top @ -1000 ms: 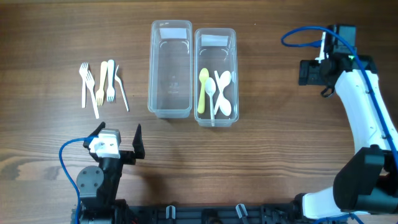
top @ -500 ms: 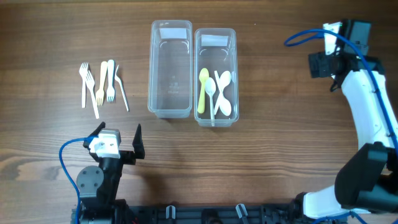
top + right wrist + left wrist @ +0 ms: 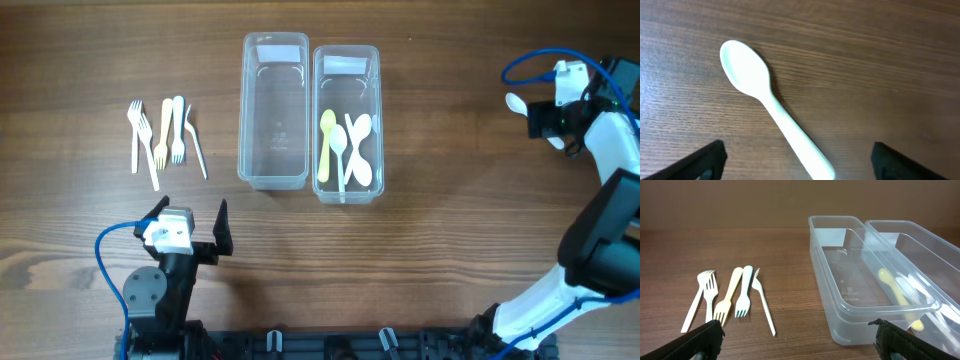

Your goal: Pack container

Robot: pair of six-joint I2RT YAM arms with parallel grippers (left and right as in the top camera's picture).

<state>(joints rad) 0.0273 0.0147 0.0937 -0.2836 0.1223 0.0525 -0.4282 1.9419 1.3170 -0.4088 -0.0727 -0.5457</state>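
Cutlery appears to be sorted by kind, which explains the layout. The right gripper [image 3: 797,162] is held with fingers spread wide and nothing grasped. A loose white spoon [image 3: 771,107] lies on the table [image 3: 875,55] directly beneath it, between the fingers, bowl pointing away, so a pick is judged to be the step in hand. The left gripper [image 3: 799,342] is parked high, likewise spread and empty. Ahead of it to the left, five forks [image 3: 735,297] are laid side by side: three white, one yellow, one pale blue. Ahead to its right, two clear tubs are set: the empty container [image 3: 827,287] nearer, and beyond it the spoon container [image 3: 347,52], where four spoons are counted, one yellow spoon [image 3: 326,145] and seemingly three white.
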